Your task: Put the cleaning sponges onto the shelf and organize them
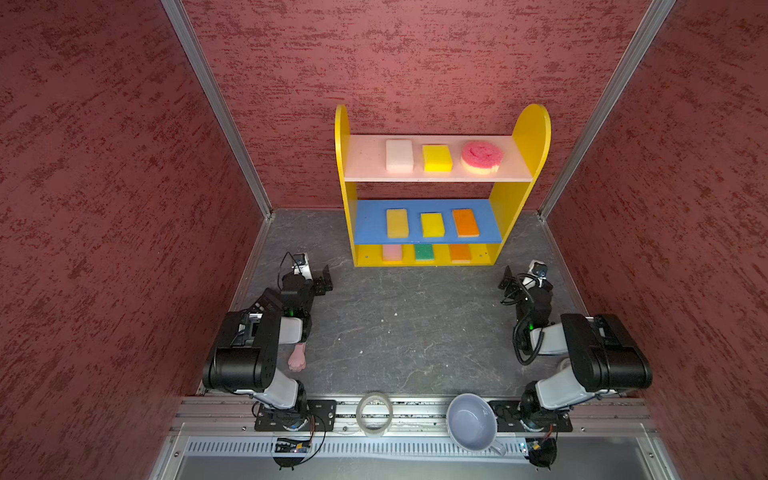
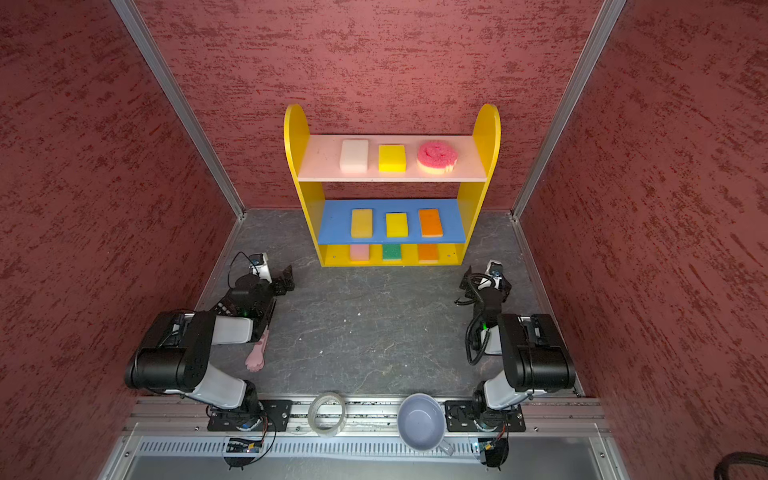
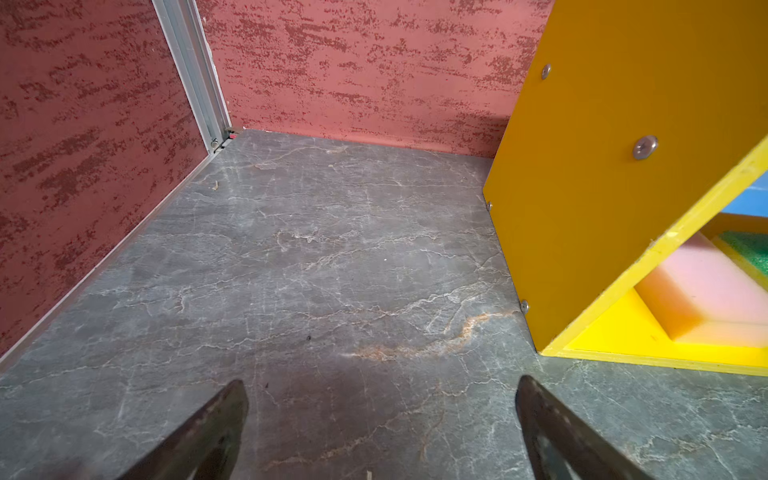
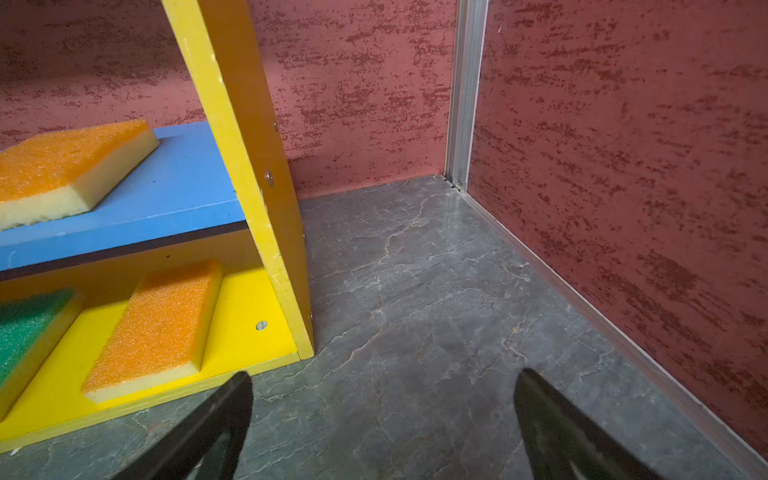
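Sponges (image 1: 432,225) sit three to a tier on the shelf (image 1: 532,137) against the far wall (image 1: 415,62) — white, yellow and a round pink one on the pale top board (image 1: 365,162), two yellow and an orange on the blue middle board (image 1: 370,224), pink, green and orange on the yellow base (image 1: 482,254). My left pincer (image 3: 382,384) and right pincer (image 4: 385,375) hover near the shelf's front corners, both spread wide and holding nothing — grey table (image 1: 407,324) between them
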### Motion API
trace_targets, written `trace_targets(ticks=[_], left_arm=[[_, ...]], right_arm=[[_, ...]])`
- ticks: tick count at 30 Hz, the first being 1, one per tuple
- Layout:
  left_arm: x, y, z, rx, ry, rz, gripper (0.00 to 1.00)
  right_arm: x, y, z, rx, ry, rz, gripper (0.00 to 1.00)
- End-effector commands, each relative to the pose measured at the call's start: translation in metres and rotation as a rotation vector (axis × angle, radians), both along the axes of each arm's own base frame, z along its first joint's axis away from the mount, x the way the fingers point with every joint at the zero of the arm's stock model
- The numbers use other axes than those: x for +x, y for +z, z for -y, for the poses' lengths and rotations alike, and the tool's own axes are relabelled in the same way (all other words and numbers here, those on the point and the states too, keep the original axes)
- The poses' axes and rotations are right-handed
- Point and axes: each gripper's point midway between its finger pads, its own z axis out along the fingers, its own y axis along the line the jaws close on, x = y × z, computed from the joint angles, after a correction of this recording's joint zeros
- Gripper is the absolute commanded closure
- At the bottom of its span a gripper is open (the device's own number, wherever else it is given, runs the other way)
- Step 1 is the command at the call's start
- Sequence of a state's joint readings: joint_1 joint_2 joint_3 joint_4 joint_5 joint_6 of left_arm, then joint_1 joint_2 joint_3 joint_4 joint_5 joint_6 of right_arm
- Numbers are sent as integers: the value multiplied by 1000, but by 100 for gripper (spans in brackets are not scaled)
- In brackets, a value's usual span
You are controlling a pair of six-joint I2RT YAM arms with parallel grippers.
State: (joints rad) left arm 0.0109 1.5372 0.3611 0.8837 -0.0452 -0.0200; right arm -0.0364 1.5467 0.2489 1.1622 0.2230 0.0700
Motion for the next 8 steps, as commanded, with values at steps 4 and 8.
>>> trace_targets(ticks=[4,8], left_arm=[[4,11,-2,17,6,36,1],[4,11,-2,16,7,38,1]], right_arm=[[13,8,-15,-15,103,12,1],[11,10,-15,-18,101,21,1]])
